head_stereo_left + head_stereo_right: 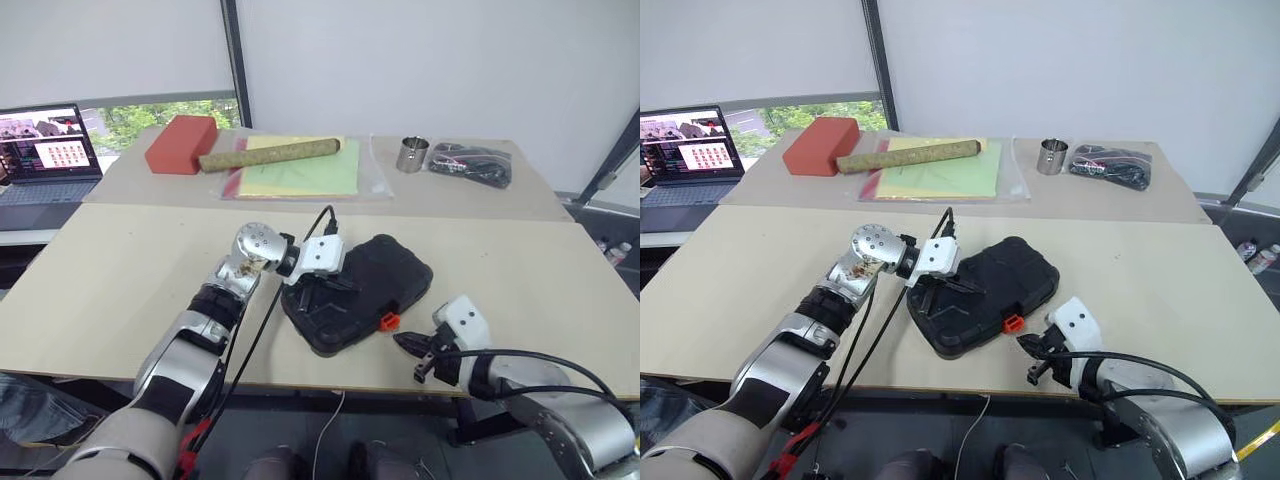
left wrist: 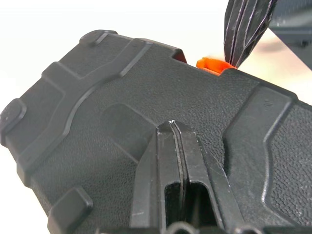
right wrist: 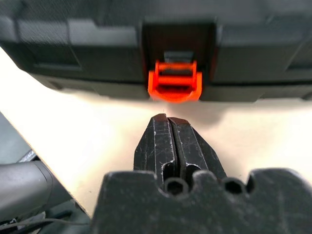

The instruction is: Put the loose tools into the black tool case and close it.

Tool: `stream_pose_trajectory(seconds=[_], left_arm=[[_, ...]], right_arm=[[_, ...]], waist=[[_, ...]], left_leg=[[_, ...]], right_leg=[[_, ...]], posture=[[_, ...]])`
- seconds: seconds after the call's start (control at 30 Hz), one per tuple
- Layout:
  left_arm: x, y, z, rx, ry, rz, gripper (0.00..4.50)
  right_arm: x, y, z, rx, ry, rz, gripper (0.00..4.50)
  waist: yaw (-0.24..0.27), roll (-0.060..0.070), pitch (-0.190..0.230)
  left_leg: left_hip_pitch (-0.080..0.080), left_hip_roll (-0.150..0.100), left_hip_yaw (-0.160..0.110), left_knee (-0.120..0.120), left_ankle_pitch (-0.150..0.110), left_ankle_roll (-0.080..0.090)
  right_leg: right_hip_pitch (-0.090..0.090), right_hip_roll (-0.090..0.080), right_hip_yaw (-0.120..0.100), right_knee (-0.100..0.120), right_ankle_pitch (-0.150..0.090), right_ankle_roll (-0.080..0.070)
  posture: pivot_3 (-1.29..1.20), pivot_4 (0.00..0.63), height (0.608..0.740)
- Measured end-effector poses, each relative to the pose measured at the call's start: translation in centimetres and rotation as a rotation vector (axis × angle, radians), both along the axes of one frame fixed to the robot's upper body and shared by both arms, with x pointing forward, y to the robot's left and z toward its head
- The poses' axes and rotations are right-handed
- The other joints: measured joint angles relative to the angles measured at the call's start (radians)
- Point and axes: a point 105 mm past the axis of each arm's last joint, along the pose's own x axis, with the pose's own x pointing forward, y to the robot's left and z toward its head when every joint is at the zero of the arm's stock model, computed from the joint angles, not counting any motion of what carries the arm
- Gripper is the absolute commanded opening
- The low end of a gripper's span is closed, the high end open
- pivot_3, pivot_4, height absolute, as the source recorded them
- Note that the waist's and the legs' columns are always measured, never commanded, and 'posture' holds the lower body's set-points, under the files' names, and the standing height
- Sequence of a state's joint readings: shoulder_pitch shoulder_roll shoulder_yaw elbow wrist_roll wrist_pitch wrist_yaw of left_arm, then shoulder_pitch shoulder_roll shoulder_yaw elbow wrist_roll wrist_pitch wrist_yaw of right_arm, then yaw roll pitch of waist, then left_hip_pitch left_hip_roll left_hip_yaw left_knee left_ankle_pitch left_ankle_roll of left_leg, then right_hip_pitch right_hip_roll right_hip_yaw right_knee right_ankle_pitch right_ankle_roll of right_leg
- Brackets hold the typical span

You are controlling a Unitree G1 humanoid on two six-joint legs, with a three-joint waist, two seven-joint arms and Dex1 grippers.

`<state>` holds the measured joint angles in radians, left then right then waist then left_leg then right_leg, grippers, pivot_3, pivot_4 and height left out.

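The black tool case lies with its lid down near the table's front edge, its orange latch facing me. My left gripper is shut, and its fingertips are at the lid near the case's middle. My right gripper is shut and empty. It points at the orange latch from just in front, a small gap away, low over the table. Its fingers also show in the left wrist view, above the latch. The loose tools are out of view.
On the far table lie a red block, a brown roll on yellow and green sheets, a metal cup and a black bag of cables. A laptop stands at the far left.
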<state>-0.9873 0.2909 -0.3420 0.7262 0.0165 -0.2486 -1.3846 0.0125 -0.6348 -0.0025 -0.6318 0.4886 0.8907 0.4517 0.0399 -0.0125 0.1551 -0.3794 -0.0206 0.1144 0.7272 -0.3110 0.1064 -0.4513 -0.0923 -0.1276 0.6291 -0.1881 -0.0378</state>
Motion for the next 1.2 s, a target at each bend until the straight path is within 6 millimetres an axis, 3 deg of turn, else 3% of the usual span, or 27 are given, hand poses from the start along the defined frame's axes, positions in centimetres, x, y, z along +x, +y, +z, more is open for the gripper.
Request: stream_pose_trajectory(seconds=[0.2, 1.2], left_arm=[[0.1, -0.2, 0.0, 0.007, -0.004, -0.005, 0.00], [0.3, 0.5, -0.4, 0.023, 0.005, 0.017, 0.00]], right_arm=[[1.4, 0.6, -0.2, -0.009, -0.038, -0.003, 0.04], [2.0, 1.1, 1.9, -0.034, -0.053, 0.050, 0.04]], waist=[[0.002, 0.002, -0.001], [-0.015, 0.002, -0.002]], left_leg=[[0.000, 0.000, 0.000, 0.000, -0.001, 0.001], [0.000, 0.001, 0.000, 0.000, -0.001, 0.001]], right_leg=[[0.001, 0.000, 0.000, 0.000, 0.000, 0.001], [-0.001, 0.000, 0.000, 0.000, 0.000, 0.002]], posture=[[0.00, 0.150, 0.737], [0.00, 0.150, 0.737]])
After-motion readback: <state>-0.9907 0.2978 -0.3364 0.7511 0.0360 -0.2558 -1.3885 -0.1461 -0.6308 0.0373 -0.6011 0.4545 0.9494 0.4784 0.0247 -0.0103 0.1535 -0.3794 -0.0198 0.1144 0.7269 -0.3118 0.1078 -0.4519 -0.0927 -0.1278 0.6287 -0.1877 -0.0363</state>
